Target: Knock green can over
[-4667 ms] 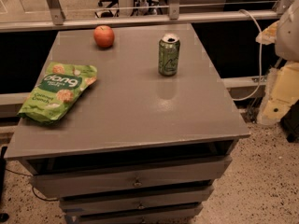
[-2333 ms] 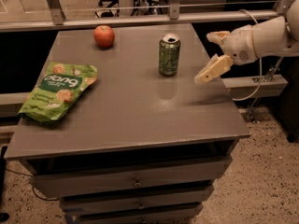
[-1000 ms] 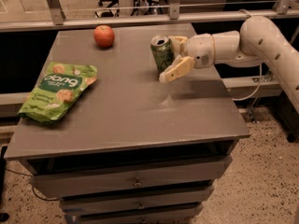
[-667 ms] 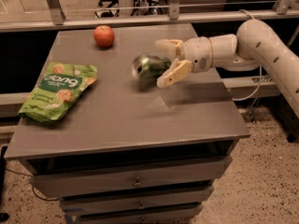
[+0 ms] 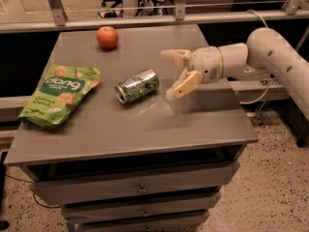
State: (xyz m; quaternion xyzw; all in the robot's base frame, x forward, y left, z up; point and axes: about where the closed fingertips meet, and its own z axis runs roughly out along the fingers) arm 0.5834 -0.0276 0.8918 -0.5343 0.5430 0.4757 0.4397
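Green can (image 5: 137,85) lies on its side on worktop (image 5: 145,124): task looks done. Claw (image 5: 173,74) just beside it, spread, gripping nothing.

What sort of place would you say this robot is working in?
Probably an office or lab test area: a grey drawer cabinet on speckled hard floor, with a metal rail behind. The open gripper hangs beside the toppled green can.

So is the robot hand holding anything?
No. The gripper is open and empty, hovering beside the green can, which lies on its side.
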